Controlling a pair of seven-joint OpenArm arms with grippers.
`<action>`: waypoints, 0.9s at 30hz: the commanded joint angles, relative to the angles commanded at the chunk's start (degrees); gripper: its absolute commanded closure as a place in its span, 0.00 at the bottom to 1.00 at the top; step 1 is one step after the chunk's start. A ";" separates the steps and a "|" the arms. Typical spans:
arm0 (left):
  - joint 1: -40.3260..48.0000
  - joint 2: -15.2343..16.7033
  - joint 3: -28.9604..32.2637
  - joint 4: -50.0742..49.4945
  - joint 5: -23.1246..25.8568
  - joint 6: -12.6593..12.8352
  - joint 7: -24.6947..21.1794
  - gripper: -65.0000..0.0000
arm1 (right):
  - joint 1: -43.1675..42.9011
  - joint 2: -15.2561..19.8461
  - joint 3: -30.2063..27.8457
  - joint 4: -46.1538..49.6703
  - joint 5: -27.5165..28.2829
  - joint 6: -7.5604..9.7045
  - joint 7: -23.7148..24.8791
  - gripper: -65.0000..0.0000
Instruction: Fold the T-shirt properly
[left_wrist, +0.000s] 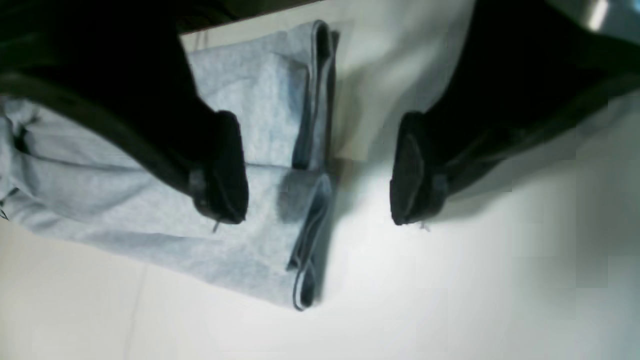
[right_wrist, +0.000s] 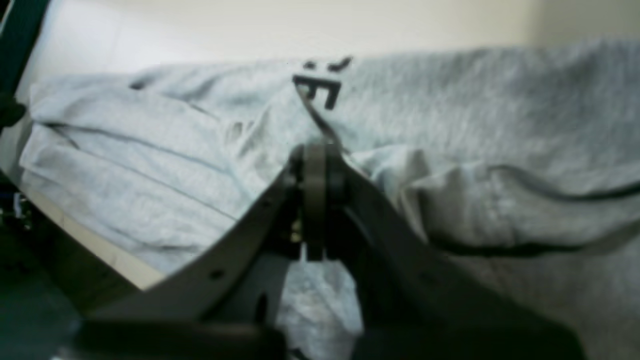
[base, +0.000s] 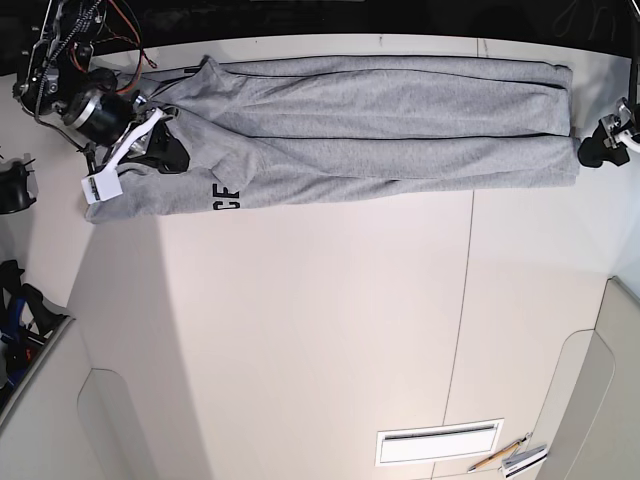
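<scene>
The heather-grey T-shirt (base: 380, 130) lies folded lengthwise into a long strip across the far side of the white table (base: 320, 320), with black lettering (base: 225, 195) near its left end. My right gripper (base: 178, 152) is at that left end. In the right wrist view its jaws (right_wrist: 315, 167) are pressed together on a raised fold of the T-shirt (right_wrist: 450, 115) just below the lettering (right_wrist: 320, 92). My left gripper (base: 587, 152) is at the strip's right end. In the left wrist view it (left_wrist: 317, 172) is open, one finger (left_wrist: 222, 170) over the layered T-shirt end (left_wrist: 270, 200), the other finger (left_wrist: 412, 172) over bare table.
A white slotted plate (base: 437, 442) and pens (base: 505, 458) lie at the near right corner. Cables (base: 110, 25) hang at the far left. A dark object (base: 15, 190) sits at the left edge. The table's far edge (base: 400, 40) runs just behind the shirt.
</scene>
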 joint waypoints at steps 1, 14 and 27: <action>0.94 0.07 0.02 -0.02 0.00 0.00 -1.05 0.27 | 0.02 0.00 0.02 -1.51 0.02 0.00 0.02 1.00; 3.41 7.37 0.02 -0.59 -0.68 0.00 -2.69 0.27 | 0.02 0.00 0.00 -4.76 0.44 0.00 0.20 1.00; 7.02 8.76 0.76 -0.59 -0.94 0.00 -1.81 0.27 | 1.44 -0.02 0.00 -4.76 1.33 -0.02 0.22 1.00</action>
